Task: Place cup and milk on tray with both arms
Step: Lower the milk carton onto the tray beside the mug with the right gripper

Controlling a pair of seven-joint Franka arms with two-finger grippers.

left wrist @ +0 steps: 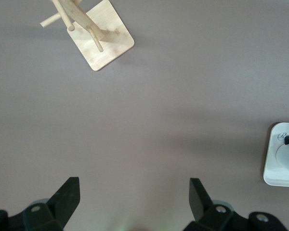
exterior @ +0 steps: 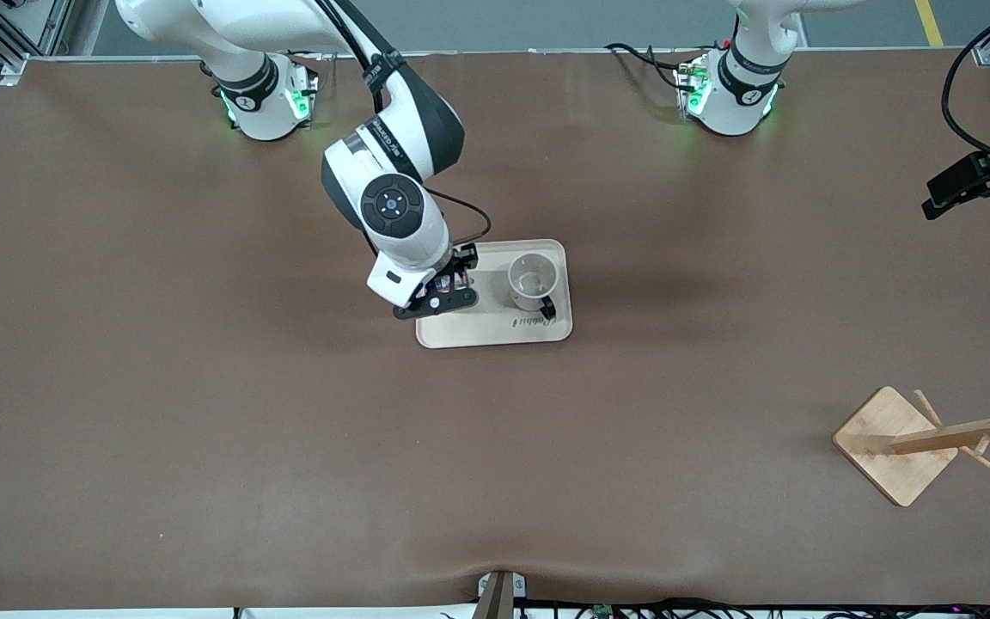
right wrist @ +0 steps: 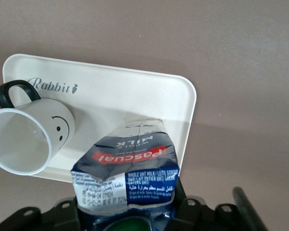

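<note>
The right hand [exterior: 448, 288] grips the milk [right wrist: 127, 171] near its cap, hanging over the tray [exterior: 495, 331] at the end toward the right arm, since the cup [exterior: 533, 280] already stands upright on the other end. The left hand [left wrist: 132, 199] waits spread wide, holding nothing, over bare counter [exterior: 203, 413].

table [exterior: 203, 413]: matt brown, cloth-like
tray [right wrist: 135, 91]: smooth matt cream
cup [right wrist: 33, 137]: smooth white, looked ceramic
milk [right wrist: 127, 178]: glossy creased carton
rack [exterior: 895, 443]: pale bare wood
</note>
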